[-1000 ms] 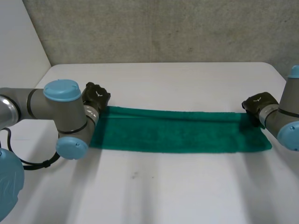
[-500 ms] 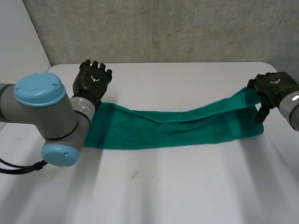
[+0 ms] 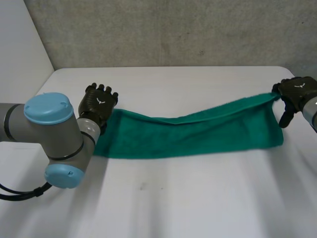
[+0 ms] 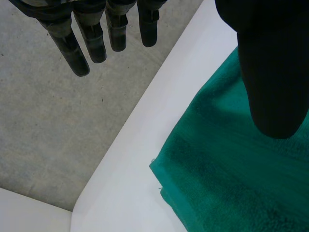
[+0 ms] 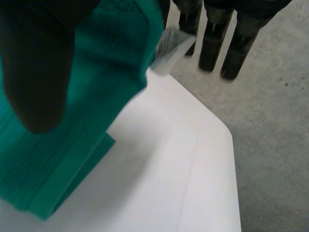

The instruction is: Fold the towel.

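Green towel (image 3: 198,134) is a long folded strip across the white tabletop (image 3: 173,198). Its left end lies flat, and its right end is held up off the surface, so the far long edge slopes upward from about mid-towel to the right corner. The near long edge stays low along the tabletop. Right hand (image 3: 297,91) is at the towel's raised far right corner. In the right wrist view the towel (image 5: 72,145) is pinched between the thumb (image 5: 34,63) and the fingers (image 5: 212,43), so the hand is closed on the cloth. There the towel hangs down in layers from that grip, and a small white tag (image 5: 169,46) sticks out of the towel edge beside the fingers. Left hand (image 3: 98,101) sits at the towel's far left corner, back of the hand up. In the left wrist view its fingers (image 4: 77,53) are straight and spread, reaching past the towel and holding nothing. The thumb (image 4: 270,72) is over the towel (image 4: 231,183); whether it touches the cloth I cannot tell. The hand is open, no grip, and the towel's left corner lies flat on the tabletop beside the thumb. Left arm (image 3: 49,129), grey with blue caps, is off the towel's left end, its elbow over the tabletop. A grey wall (image 3: 173,29) stands beyond the towel's far side.
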Controlling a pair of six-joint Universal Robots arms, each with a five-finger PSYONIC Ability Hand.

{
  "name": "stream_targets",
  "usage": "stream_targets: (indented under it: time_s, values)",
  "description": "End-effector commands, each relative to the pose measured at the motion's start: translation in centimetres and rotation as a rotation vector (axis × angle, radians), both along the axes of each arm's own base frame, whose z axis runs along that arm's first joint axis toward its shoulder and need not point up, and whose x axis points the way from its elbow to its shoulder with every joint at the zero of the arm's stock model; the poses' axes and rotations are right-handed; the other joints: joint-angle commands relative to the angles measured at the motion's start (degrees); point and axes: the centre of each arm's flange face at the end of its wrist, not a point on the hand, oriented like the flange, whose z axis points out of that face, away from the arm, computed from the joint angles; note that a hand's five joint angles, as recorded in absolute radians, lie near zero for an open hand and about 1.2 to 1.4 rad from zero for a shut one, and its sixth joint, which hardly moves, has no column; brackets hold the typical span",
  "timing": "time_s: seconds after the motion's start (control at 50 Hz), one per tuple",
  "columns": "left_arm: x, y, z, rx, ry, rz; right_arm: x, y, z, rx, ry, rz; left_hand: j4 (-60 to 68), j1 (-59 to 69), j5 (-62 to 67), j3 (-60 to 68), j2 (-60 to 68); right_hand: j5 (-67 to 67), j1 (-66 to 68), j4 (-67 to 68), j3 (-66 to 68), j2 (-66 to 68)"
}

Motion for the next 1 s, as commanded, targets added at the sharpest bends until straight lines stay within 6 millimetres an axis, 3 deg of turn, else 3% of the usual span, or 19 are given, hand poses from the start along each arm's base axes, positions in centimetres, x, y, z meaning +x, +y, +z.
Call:
stream_targets:
  time_s: [0.02,0.18,0.24,0.36,0.46,0.56,0.76,0.82,0.84,0.88,0.9,0.94,1.0]
  values:
    - [-0.1,-0.3,-0.3,-0.002,0.001,0.001,-0.4,-4.1,-1.3,0.006,-0.047,-0.091,-1.59,-1.12,-2.67,-2.16,-1.54,-10.57,-8.22,-10.21,-10.12,-10.15]
    - [0.0,-0.1,-0.6,0.010,-0.003,0.000,-0.7,-3.8,-1.4,0.038,-0.076,-0.111,-1.59,-1.12,-2.67,-2.16,-1.54,-10.57,-8.22,-10.21,-10.12,-10.15]
    - [0.0,-0.1,-0.7,0.013,-0.003,-0.005,-0.8,-3.4,-1.4,0.065,-0.082,-0.111,-1.59,-1.12,-2.67,-2.16,-1.54,10.62,12.97,10.98,11.07,11.05]
    - [-0.4,0.1,-0.8,0.016,-0.002,-0.048,-1.2,-2.4,-2.4,0.144,-0.072,-0.111,-1.26,-0.78,-2.33,-1.83,-1.21,29.19,31.54,29.56,29.65,29.62]
    - [-0.7,-0.3,-1.0,0.006,0.006,-0.068,-1.6,-1.3,-2.2,0.171,-0.057,-0.068,-0.42,0.06,-1.49,-0.99,-0.36,28.53,30.88,28.90,28.99,28.96]
    - [-0.9,-2.1,-1.8,0.002,0.021,-0.088,-2.2,-0.4,-1.4,0.169,-0.076,-0.043,-0.42,0.06,-1.49,-0.98,-0.36,28.87,31.22,29.23,29.33,29.30]
    - [-2.1,-4.9,-2.5,0.011,0.113,-0.143,-1.7,0.8,-0.7,0.147,-0.091,0.005,0.76,1.24,-0.31,0.19,0.81,28.87,31.22,29.23,29.33,29.30]
    - [-2.4,-5.5,-3.0,0.022,0.119,-0.148,-1.7,0.5,-0.5,0.114,-0.086,0.018,0.76,1.24,-0.31,0.19,0.81,28.04,30.39,28.40,28.49,28.46]
    - [-2.4,-5.6,-3.1,0.027,0.117,-0.150,-1.6,0.3,-0.2,0.093,-0.080,0.021,0.93,1.40,-0.15,0.36,0.98,22.53,24.88,22.90,22.99,22.96]
    - [-2.5,-5.7,-3.4,0.040,0.113,-0.150,-1.7,-0.3,0.2,0.065,-0.086,0.017,0.93,1.40,-0.15,0.36,0.98,-1.32,1.03,-0.96,-0.86,-0.89]
    - [-2.5,-5.6,-3.4,0.043,0.112,-0.150,-1.7,-0.6,0.2,0.060,-0.088,0.015,0.93,1.40,-0.15,0.36,0.98,-5.74,-3.39,-5.37,-5.28,-5.31]
    - [-2.4,-5.6,-3.5,0.047,0.112,-0.150,-2.0,-1.7,0.9,0.026,-0.083,-0.003,0.93,1.40,-0.15,0.36,0.98,-1.78,0.57,-1.41,-1.32,-1.35]
    - [-2.4,-5.4,-3.5,0.053,0.110,-0.151,-2.1,-2.7,0.0,0.060,-0.076,-0.040,0.93,1.40,-0.15,0.36,0.98,11.50,13.85,11.86,11.95,11.93]
